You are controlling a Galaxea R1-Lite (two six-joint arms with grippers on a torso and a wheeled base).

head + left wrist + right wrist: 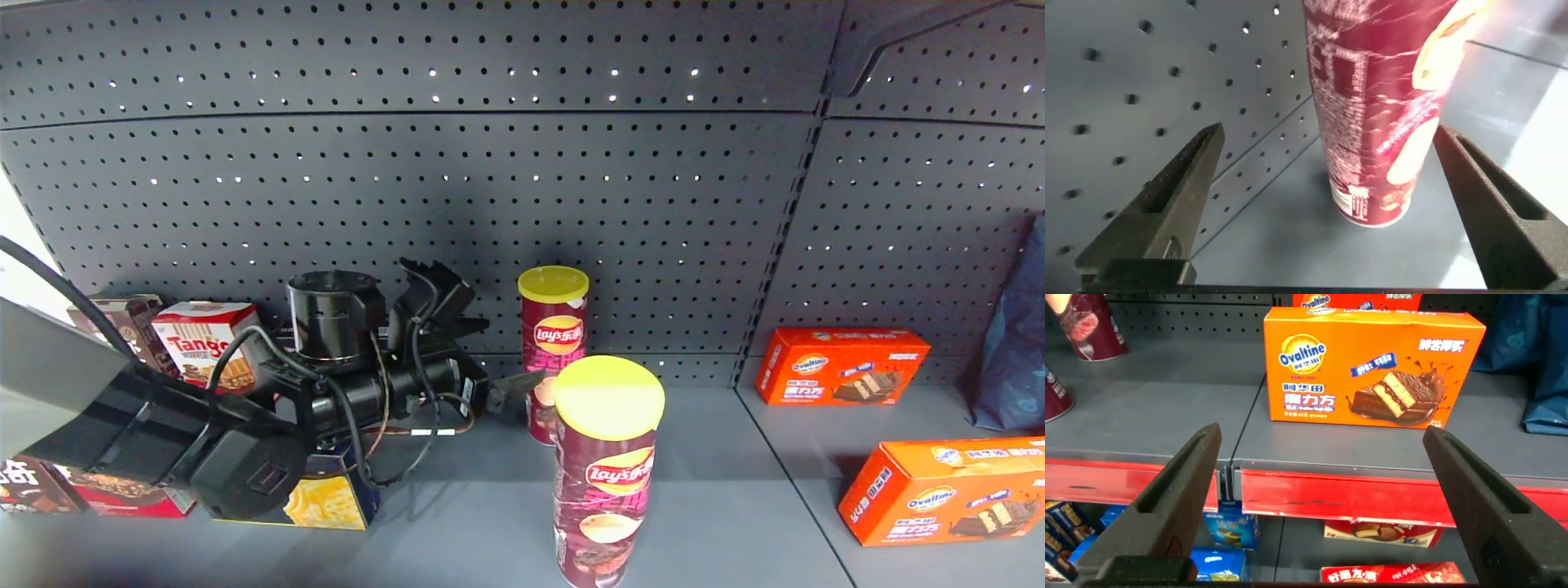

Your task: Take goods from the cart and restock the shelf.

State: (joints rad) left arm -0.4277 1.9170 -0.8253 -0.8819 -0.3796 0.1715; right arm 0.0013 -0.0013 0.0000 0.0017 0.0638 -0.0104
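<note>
Two maroon chip cans with yellow lids stand upright on the grey shelf [718,506]: the rear can [554,343] by the pegboard and the front can [606,478] nearer me. My left gripper [516,385] is at the rear can's lower left side. In the left wrist view my left gripper [1329,135] is open, and the rear can [1372,122] stands just past its fingers, with a gap on the left side only. My right gripper [1323,433] is open and holds nothing. It is in front of the shelf edge, facing an orange cake box [1372,367].
Two orange cake boxes [841,365] [947,488] lie on the right of the shelf, beside a dark blue bag [1016,343]. Wafer and biscuit boxes [204,339] crowd the left under my left arm. A red price rail [1331,490] fronts the shelf, with more goods [1372,532] below it.
</note>
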